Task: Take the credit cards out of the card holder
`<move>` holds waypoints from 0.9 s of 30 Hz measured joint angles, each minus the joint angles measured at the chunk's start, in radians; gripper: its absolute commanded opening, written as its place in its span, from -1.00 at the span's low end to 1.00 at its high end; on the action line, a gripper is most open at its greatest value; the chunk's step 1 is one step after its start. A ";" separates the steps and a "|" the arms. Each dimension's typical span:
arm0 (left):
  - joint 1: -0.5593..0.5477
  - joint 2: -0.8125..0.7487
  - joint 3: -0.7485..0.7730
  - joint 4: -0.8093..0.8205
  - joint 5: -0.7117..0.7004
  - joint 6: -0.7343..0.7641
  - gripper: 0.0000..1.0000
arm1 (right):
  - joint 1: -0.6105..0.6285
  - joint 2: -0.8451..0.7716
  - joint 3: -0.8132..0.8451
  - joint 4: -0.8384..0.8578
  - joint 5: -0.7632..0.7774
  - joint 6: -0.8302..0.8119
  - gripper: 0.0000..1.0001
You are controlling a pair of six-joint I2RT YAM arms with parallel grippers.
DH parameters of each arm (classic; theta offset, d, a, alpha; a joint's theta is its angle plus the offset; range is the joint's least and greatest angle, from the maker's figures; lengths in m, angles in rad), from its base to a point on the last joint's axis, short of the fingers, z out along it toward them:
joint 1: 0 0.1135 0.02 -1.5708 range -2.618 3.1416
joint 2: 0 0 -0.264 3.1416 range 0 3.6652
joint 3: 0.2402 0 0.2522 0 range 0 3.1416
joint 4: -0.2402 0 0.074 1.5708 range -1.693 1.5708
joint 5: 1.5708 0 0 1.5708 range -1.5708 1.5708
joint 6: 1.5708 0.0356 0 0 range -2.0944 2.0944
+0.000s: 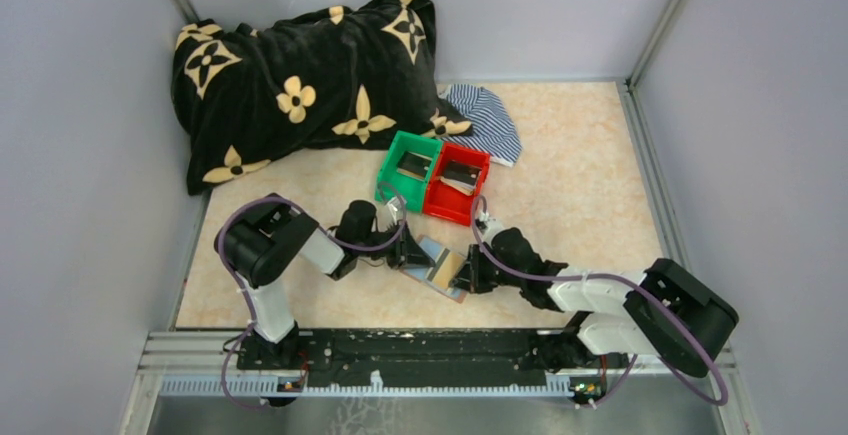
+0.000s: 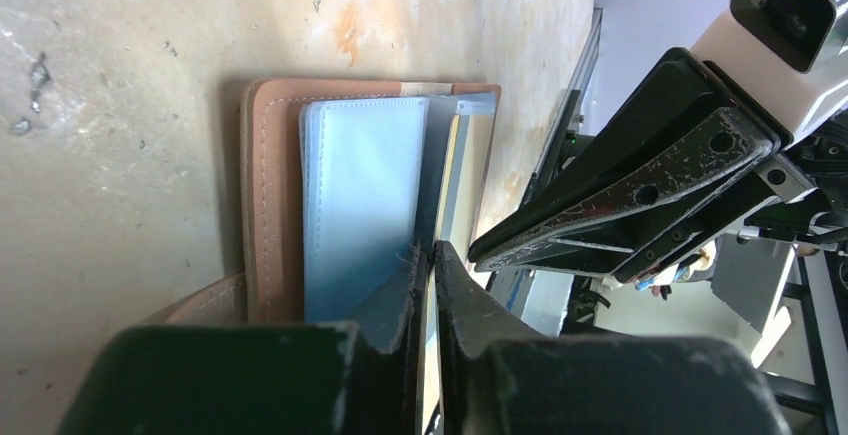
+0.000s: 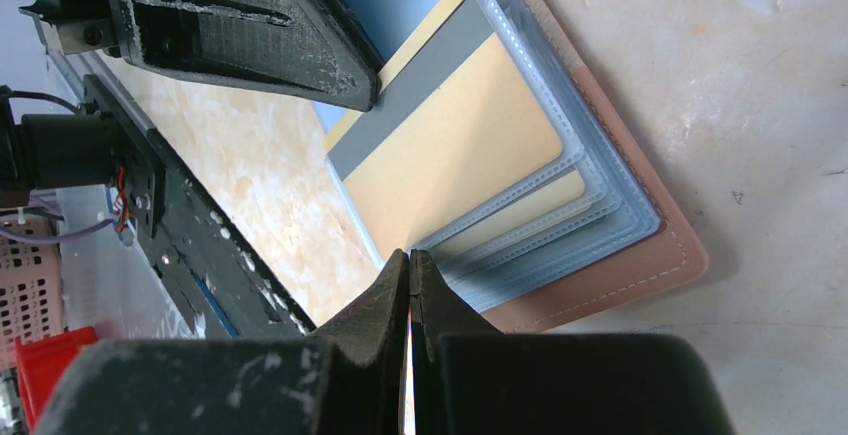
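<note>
The brown card holder lies open on the table between my two grippers, its clear blue-grey sleeves fanned out. A gold-tan credit card with a grey stripe sticks partway out of the top sleeve. My left gripper is shut on that card's edge, which shows as a thin tan strip. Another gold card sits in a lower sleeve. My right gripper is shut on the corner of the holder's sleeves. In the top view the left gripper and right gripper flank the holder.
A green bin and a red bin stand side by side just behind the holder, each with a flat card inside. A black flowered pillow and a striped cloth lie at the back. Grey walls enclose the table.
</note>
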 measured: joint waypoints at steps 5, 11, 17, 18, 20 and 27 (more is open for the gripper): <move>0.003 0.000 0.000 0.004 0.006 0.000 -0.83 | 0.000 -0.013 -0.008 -0.009 0.000 0.001 -1.00; 0.008 0.000 0.000 0.005 0.009 0.000 -0.74 | 0.000 -0.014 -0.008 -0.011 0.000 0.001 -1.00; 0.015 0.000 0.000 0.005 0.010 0.000 -0.75 | 0.000 -0.014 -0.008 -0.011 0.000 0.000 -1.00; 0.015 0.000 0.000 0.005 0.010 0.000 -0.80 | 0.000 -0.014 -0.008 -0.011 0.000 0.000 -1.00; 0.015 0.000 0.000 0.005 0.010 0.000 -0.88 | 0.000 -0.013 -0.008 -0.010 0.000 0.000 -1.00; 0.016 0.000 0.000 0.006 0.018 0.000 -1.00 | 0.000 -0.010 -0.008 -0.006 -0.001 0.000 -1.00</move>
